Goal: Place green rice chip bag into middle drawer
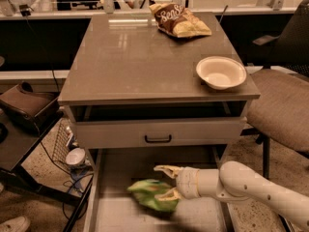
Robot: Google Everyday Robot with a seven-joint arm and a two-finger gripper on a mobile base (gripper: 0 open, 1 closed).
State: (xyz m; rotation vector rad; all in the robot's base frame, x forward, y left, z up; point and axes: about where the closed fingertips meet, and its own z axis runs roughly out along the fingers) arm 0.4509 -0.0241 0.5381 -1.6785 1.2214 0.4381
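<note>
The green rice chip bag [148, 195] lies blurred low in the open middle drawer [116, 214], over its pale floor near the centre. My gripper [167, 181] reaches in from the right, just right of the bag. Its fingers are spread apart: the upper fingertip [164, 168] is clear of the bag, and the lower one [170, 194] is at the bag's right edge. My white arm [241, 185] crosses the drawer's right side.
Above is a shut drawer front with a black handle [158, 139]. On the cabinet top [135, 57] sit a white bowl [221, 72] and a brown-and-yellow chip bag [178, 19]. A chair [282, 100] stands at the right, with cables and clutter [72, 156] on the floor at the left.
</note>
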